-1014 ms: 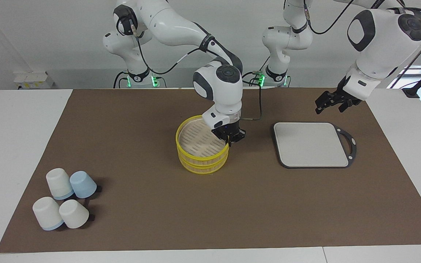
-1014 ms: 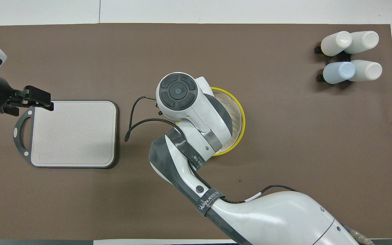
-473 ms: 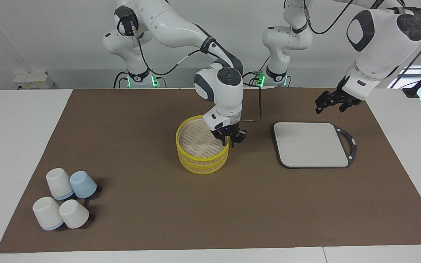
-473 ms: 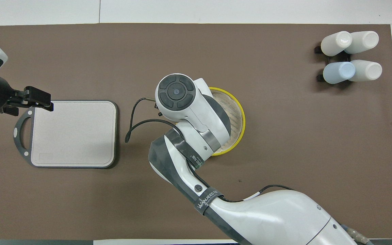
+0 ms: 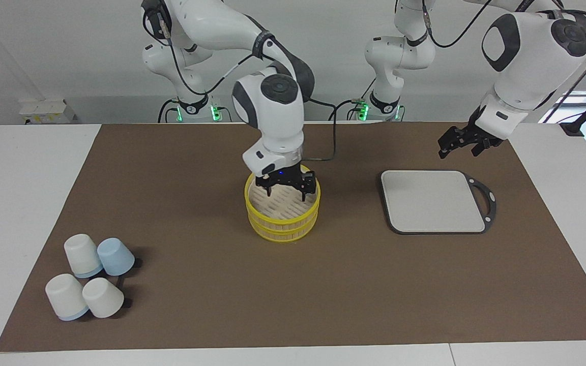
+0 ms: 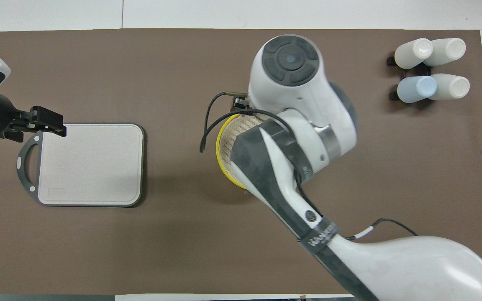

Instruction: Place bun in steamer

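Directly beneath the right gripper [image 5: 286, 192] sits the steamer [image 5: 282, 224] — its fingers spread wide, holding nothing. No bun shows. Waiting, the left gripper [image 5: 457, 145] hangs near the board [image 5: 433, 201] — fingers wide open.

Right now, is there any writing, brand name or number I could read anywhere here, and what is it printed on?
"WANJEED": white letters on a black strap around the right arm, overhead view; some letters are unsure.
Small marks on the collars at both arm bases: too small to read.
Nothing readable on the steamer, the grey board or the cups.
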`<state>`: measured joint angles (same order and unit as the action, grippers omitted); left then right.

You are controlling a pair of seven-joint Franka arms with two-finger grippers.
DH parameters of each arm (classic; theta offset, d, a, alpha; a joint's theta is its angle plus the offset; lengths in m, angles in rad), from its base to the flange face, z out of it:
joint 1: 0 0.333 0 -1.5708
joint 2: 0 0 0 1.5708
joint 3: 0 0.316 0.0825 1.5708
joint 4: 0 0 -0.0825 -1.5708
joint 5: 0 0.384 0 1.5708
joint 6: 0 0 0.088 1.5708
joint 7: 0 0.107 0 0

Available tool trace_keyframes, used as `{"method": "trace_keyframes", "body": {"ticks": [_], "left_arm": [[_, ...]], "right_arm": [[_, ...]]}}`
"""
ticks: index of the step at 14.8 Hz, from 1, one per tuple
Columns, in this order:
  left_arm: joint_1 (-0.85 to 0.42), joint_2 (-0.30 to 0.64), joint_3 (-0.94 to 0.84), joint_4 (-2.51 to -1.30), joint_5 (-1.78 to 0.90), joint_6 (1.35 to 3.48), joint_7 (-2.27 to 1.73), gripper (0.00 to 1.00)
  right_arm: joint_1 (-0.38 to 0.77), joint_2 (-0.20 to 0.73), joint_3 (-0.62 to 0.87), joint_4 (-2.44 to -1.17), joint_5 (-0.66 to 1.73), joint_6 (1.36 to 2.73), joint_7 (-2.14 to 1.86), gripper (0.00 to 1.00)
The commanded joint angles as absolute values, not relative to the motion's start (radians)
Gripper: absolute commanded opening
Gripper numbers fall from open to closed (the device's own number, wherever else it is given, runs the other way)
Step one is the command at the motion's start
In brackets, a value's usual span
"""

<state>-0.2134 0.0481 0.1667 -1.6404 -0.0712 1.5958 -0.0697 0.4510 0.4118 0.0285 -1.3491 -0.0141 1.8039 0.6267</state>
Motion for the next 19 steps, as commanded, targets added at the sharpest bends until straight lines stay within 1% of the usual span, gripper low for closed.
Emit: {"method": "trace_keyframes", "body": {"ticks": [1, 4, 6, 9, 13, 14, 19], "left_arm": [[-0.212, 0.018, 0.166, -1.643, -0.051, 1.582, -0.058, 1.00], [-0.209, -0.050, 0.164, -1.684, -0.049, 1.523, -0.055, 1.00], [-0.199, -0.052, 0.166, -1.684, -0.038, 1.537, -0.057, 1.00], [-0.181, -0.052, 0.164, -1.686, 0.009, 1.560, -0.057, 1.00], [-0.183, -0.055, 0.163, -1.693, 0.011, 1.566, -0.058, 1.00], [-0.183, -0.055, 0.163, -1.697, 0.011, 1.566, -0.058, 1.00], [-0.153, -0.055, 0.146, -1.692, 0.011, 1.569, -0.064, 1.00]], "right_arm": [[0.321, 0.306, 0.043, -1.373, -0.012, 1.691, 0.348, 1.00], [0.177, 0.230, 0.043, -1.379, -0.009, 1.560, 0.061, 1.00], [0.108, 0.175, 0.043, -1.417, -0.008, 1.502, -0.018, 1.00], [0.017, 0.065, 0.043, -1.567, -0.009, 1.554, -0.058, 1.00], [-0.037, -0.006, 0.041, -1.681, -0.002, 1.604, -0.054, 1.00], [-0.052, -0.020, 0.043, -1.699, 0.000, 1.626, -0.054, 1.00], [-0.060, -0.015, 0.040, -1.692, 0.000, 1.628, -0.052, 1.00]]}}
